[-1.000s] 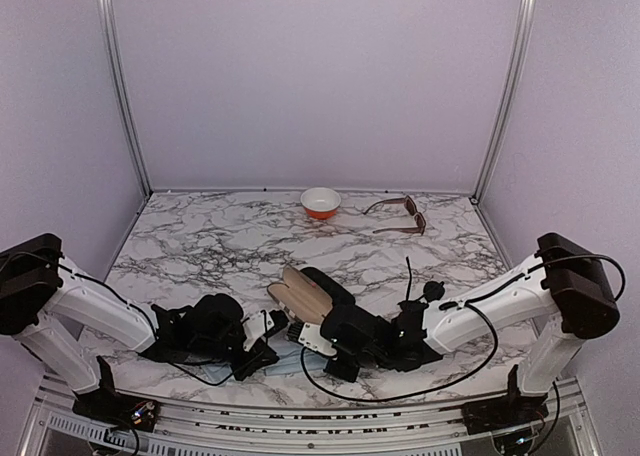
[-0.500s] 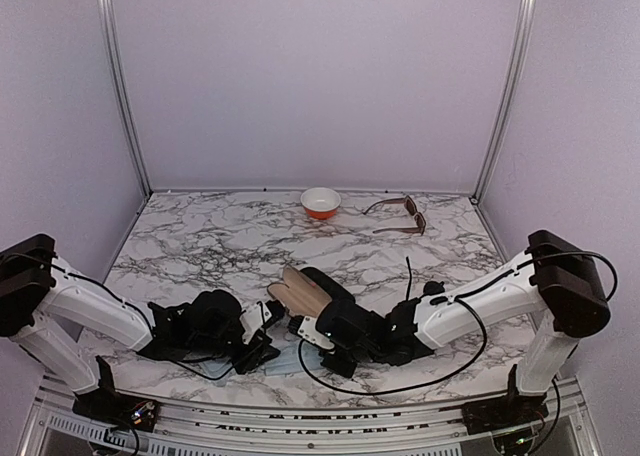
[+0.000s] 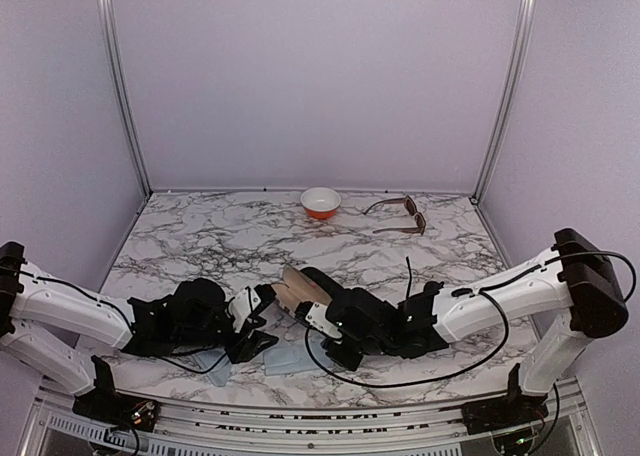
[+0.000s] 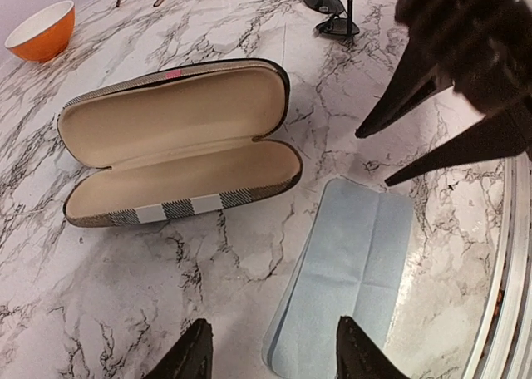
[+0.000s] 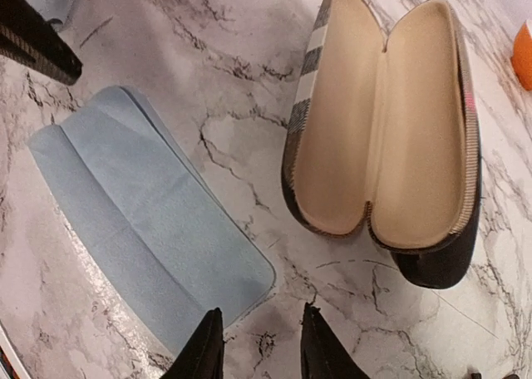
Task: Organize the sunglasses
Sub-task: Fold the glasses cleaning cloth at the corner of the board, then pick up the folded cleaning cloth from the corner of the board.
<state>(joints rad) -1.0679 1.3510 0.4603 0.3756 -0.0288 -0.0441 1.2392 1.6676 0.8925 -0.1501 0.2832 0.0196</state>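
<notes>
A white marble worktop (image 3: 200, 246) with grey veins fills the lower half of the overhead view. Two white and black arms reach in from the bottom corners and meet low in the centre.

The left claw (image 3: 255, 326) is released, its fingers spread with nothing between them. The right claw (image 3: 312, 328), just beside it, is also released and empty, with a narrower gap.

Between and just above the claws lies an open plaid case (image 3: 300, 288) with a cream lining, hinged wide and holding nothing. A pale blue cloth (image 3: 285, 356) lies flat below it, near the bottom edge and under both claws.

An orange bowl (image 3: 320, 202) sits at the top centre of the worktop.

The brown sunglasses (image 3: 403, 215) lie at the upper right, arms unfolded, well apart from both claws.

In the left wrist view, the black sunglasses (image 4: 332, 17) rest at the top right of the frame, past the case, far from the left claw at the bottom edge.
</notes>
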